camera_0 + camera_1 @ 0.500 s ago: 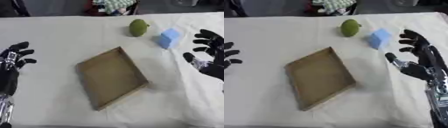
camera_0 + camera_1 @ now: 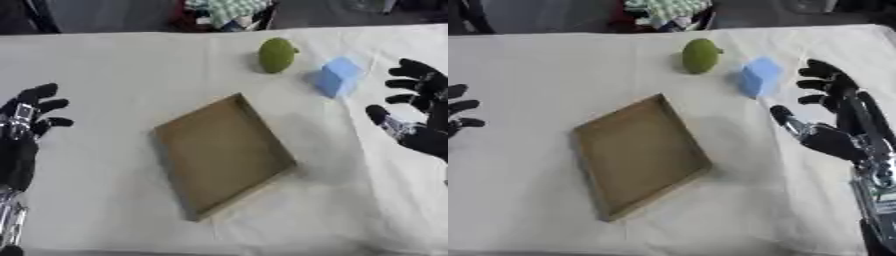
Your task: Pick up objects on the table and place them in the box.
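Note:
A shallow brown cardboard box [image 2: 223,152] lies askew in the middle of the white-covered table, with nothing in it. Beyond it sit a green pear-shaped fruit [image 2: 276,55] and, to its right, a light blue block [image 2: 336,76]. My right hand [image 2: 833,127] hovers open at the right, fingers spread, just right of the blue block and apart from it. Over at the left edge my left hand [image 2: 24,135] rests open with its fingers pointing right, far from both objects.
The white cloth [image 2: 114,75] covers the whole table. Past the far edge a checked green-and-white cloth bundle [image 2: 229,11] lies on dark furniture.
My right hand has stayed where it was. The box, fruit, block and left hand stay where they were.

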Available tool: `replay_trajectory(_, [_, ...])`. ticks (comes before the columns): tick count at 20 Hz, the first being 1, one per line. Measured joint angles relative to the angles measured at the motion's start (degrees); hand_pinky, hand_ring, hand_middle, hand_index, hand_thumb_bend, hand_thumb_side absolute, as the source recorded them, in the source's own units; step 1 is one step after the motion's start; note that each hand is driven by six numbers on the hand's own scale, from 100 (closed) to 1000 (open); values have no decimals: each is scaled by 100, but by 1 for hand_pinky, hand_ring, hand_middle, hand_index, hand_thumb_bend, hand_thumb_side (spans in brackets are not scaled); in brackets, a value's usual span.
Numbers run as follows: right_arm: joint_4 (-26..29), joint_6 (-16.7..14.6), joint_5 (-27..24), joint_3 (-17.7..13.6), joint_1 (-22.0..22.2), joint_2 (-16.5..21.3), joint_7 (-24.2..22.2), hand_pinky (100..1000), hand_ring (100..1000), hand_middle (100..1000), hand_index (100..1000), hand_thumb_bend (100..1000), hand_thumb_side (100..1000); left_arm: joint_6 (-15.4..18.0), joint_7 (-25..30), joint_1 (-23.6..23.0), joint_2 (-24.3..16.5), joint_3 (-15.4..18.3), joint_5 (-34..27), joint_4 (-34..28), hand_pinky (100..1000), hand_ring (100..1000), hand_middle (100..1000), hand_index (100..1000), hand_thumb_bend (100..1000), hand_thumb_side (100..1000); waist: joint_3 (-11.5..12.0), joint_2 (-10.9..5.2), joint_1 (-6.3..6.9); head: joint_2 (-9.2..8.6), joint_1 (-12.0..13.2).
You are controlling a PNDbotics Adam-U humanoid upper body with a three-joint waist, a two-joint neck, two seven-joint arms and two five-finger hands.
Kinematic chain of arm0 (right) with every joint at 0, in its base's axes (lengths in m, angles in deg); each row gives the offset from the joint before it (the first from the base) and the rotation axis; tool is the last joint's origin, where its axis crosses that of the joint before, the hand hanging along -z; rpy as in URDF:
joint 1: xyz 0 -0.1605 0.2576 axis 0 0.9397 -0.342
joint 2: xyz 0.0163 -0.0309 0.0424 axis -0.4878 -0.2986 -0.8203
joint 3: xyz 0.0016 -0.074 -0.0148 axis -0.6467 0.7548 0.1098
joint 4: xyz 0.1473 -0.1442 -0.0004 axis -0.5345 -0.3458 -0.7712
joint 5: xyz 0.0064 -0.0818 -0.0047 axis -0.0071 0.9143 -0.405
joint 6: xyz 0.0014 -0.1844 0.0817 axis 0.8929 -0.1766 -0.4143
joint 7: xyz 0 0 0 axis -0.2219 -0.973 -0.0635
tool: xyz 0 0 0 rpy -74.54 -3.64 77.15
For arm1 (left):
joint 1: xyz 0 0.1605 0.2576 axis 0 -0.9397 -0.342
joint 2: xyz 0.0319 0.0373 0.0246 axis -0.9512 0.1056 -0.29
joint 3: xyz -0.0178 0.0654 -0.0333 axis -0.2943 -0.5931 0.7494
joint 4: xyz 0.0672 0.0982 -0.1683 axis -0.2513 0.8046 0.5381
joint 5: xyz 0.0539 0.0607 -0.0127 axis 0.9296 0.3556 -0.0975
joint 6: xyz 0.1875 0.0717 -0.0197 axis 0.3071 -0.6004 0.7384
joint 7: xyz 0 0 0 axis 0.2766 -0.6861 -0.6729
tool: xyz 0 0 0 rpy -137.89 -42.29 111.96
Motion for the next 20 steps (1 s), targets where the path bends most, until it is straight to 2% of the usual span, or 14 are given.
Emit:
replay_trajectory(1, [0,5,0,1,-2,8,4,686,806,807,913,511,299,0,0,0,0,0,0,0,605,747,793,730,100,713,0,0,0,0,0])
replay_trajectory(2, [0,9,0,2,-7,34,8,687,805,807,914,458,356,0,0,0,0,0,0,0,605,747,793,730,100,713,2,0,0,0,0])
replay_trajectory(3, [0,14,0,2,-20,75,12,687,804,808,914,506,304,0,0,0,0,0,0,0,605,747,793,730,100,714,4,0,-1,0,0])
replay_trajectory(8, [-16,16,-44,31,-186,484,20,687,798,809,916,491,301,-2,2,0,-1,-1,0,0,606,747,793,730,100,714,18,-11,-15,0,0])
replay_trajectory(14, [-326,-8,-188,198,-589,1234,43,691,793,810,924,473,299,-10,10,-2,-3,-3,0,1,606,747,793,731,100,714,44,-35,-19,1,0])
replay_trajectory(20, [-943,-40,-473,488,-1143,2063,-76,705,802,823,937,459,301,-15,17,-9,-5,-8,0,5,606,747,793,731,100,715,83,-45,-47,1,-8])
